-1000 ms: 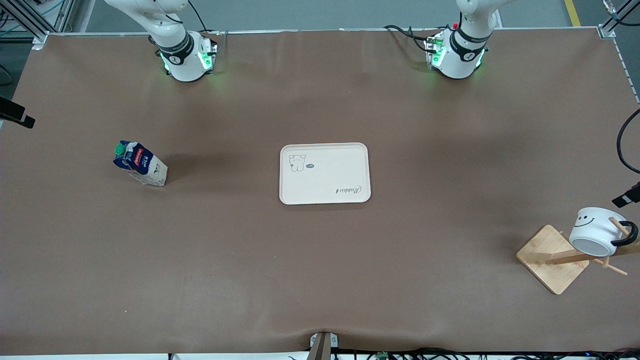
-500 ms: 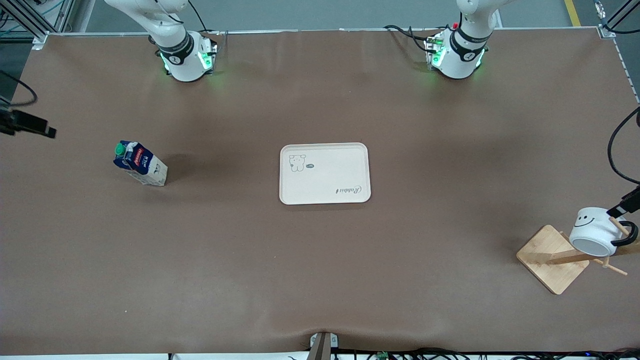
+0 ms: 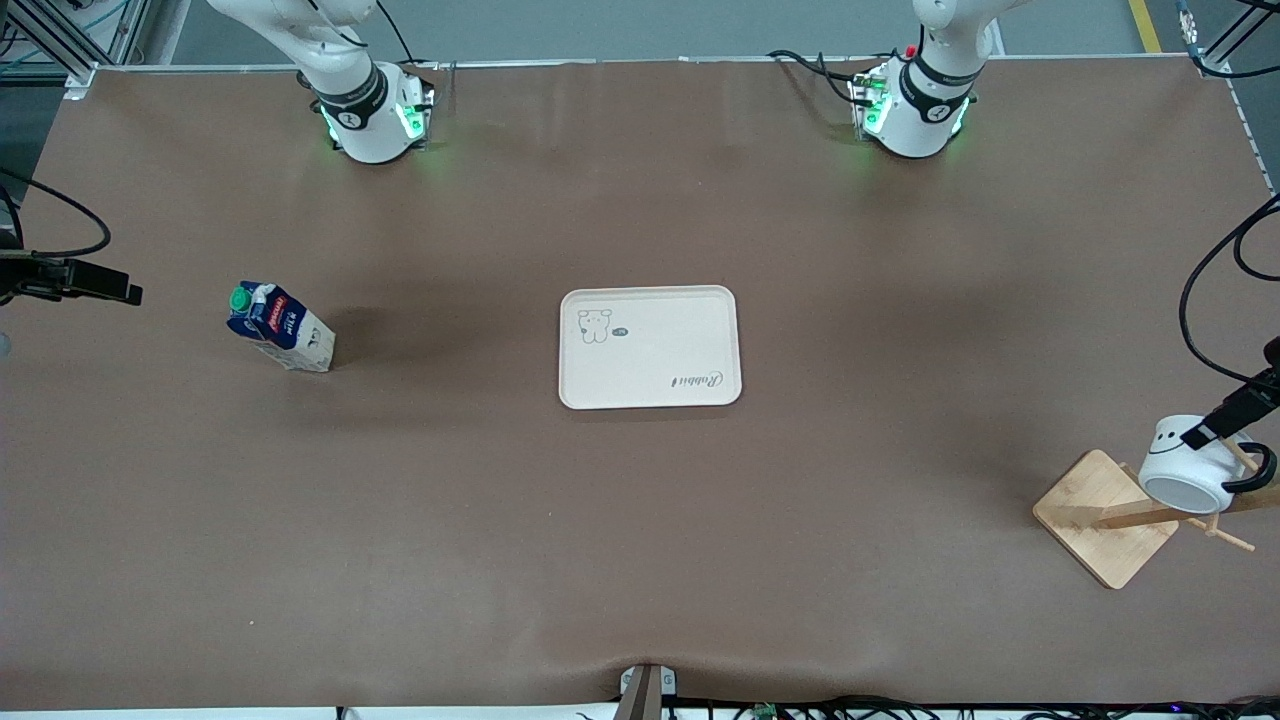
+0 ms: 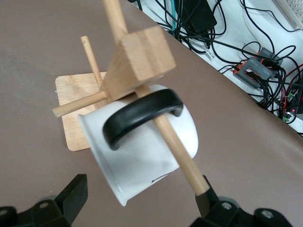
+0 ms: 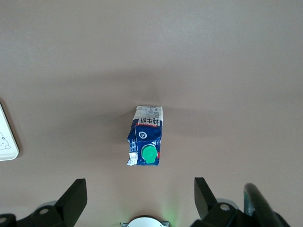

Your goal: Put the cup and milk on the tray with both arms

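Note:
The white smiley cup (image 3: 1185,468) hangs by its black handle on a peg of a wooden rack at the left arm's end of the table. My left gripper (image 3: 1222,420) is over the cup, open and empty. In the left wrist view the cup (image 4: 142,151) lies between and just past the open fingers (image 4: 73,196). The milk carton (image 3: 282,330) stands at the right arm's end. My right gripper (image 3: 100,282) hovers at the table's edge beside it, open and empty. The right wrist view shows the carton (image 5: 147,137) from above, beyond my right gripper (image 5: 140,198). The cream tray (image 3: 650,375) lies mid-table.
The rack's square bamboo base (image 3: 1100,520) sits near the table's corner, with its post and pegs (image 4: 177,151) crossing the cup. Cables and devices (image 4: 258,66) lie off the table's edge. A tray corner (image 5: 7,142) shows in the right wrist view.
My left gripper has come in over the cup from the table's edge. My right gripper has moved in toward the milk carton. Cup, milk and tray have not moved.

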Motion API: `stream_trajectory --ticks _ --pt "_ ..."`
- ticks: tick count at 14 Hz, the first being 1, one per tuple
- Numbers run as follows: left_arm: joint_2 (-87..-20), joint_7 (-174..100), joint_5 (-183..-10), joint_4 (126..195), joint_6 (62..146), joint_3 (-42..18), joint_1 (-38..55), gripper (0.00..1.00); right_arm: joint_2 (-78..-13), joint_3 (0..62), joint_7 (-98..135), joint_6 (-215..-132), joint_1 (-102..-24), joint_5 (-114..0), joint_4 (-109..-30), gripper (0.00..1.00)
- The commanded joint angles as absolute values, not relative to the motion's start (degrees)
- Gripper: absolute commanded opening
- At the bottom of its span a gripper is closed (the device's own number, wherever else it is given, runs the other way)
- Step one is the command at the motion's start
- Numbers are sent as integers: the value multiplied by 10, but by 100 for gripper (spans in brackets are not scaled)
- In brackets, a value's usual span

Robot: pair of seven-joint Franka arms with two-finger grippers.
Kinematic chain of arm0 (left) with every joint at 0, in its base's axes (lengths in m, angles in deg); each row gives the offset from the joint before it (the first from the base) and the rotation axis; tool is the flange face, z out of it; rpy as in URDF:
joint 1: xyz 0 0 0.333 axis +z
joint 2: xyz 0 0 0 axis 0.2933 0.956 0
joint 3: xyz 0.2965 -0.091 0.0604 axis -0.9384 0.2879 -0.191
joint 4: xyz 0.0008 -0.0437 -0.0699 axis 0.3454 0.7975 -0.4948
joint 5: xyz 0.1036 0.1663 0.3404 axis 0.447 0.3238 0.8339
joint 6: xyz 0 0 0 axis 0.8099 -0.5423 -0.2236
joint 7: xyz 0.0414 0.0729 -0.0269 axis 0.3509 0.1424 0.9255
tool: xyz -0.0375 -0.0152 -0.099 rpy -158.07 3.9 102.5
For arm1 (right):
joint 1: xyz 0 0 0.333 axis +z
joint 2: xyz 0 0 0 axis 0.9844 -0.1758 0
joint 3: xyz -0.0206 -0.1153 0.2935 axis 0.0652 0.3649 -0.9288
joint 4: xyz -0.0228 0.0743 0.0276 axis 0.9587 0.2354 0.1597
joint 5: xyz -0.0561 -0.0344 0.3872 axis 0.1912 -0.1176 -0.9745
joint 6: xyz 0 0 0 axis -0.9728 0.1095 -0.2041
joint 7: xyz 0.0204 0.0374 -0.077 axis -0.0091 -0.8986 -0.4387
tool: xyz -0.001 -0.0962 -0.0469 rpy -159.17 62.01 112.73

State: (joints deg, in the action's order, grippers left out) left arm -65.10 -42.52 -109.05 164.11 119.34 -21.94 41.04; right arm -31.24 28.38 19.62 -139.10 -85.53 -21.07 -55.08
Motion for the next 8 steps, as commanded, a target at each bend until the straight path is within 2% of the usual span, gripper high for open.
stream_trajectory --ticks 1,6,8 --pt "-649 -445 -1096 1646 1212 -217 406 100 -328 284 205 -1389 -851 -215 -561 100" --pt "-629 -495 -1096 1639 1232 -217 414 100 -336 284 208 -1388 -866 -221 -569 100" --pt "-629 -495 -1096 1637 1232 -217 413 100 -342 286 208 -1389 -877 -265 -569 100"
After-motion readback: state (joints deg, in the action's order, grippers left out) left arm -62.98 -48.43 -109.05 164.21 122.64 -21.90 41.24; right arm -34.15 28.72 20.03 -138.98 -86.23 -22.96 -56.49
